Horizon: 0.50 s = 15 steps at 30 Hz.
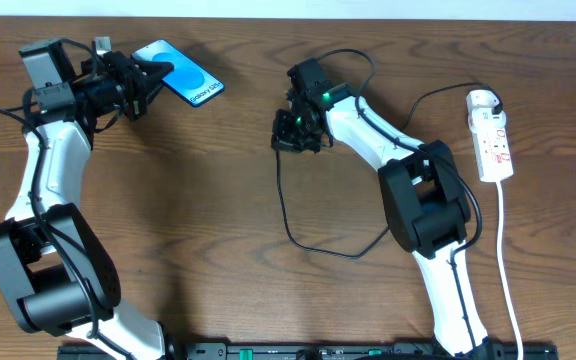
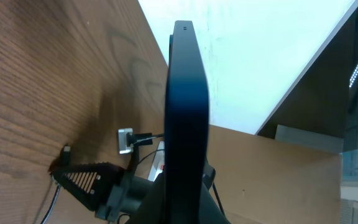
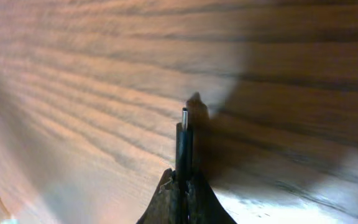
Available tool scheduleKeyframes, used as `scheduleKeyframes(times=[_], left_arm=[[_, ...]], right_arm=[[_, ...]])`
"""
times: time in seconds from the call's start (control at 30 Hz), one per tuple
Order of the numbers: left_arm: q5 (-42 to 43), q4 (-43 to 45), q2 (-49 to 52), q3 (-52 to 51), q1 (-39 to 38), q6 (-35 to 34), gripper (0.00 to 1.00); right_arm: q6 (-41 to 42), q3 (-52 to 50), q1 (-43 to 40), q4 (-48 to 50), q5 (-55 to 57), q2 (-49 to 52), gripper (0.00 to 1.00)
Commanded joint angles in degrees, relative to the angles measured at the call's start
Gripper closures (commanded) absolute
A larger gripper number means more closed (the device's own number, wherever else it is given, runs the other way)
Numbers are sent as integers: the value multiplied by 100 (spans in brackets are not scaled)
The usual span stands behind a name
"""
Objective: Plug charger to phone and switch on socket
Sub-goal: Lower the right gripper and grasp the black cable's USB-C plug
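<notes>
Overhead: the right gripper, clamped shut on the charger tip, sits well to the right of the phone. The left gripper grips the phone, whose long axis slants toward the plug.

Wood-grain table before me. On it: white socket far right with cord; black charger loops mid-table.

Items counted: one phone, one charger cable, one power strip, one table, two robot arms.
</notes>
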Motion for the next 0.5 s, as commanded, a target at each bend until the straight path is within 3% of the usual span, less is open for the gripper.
scheduleKeyframes(times=[0.0,0.23,0.47], left_arm=[[229,37,-125,52,31,79,93],[748,83,-125,52,31,682,93],[1410,127,-125,52,31,1401,93]], right_arm=[[-1252,111,-81,-7,-651,-55,99],[-2826,111,-376,-173,-2214,-636,99],[-3985,111,-664,-992,-3407,-927,99]])
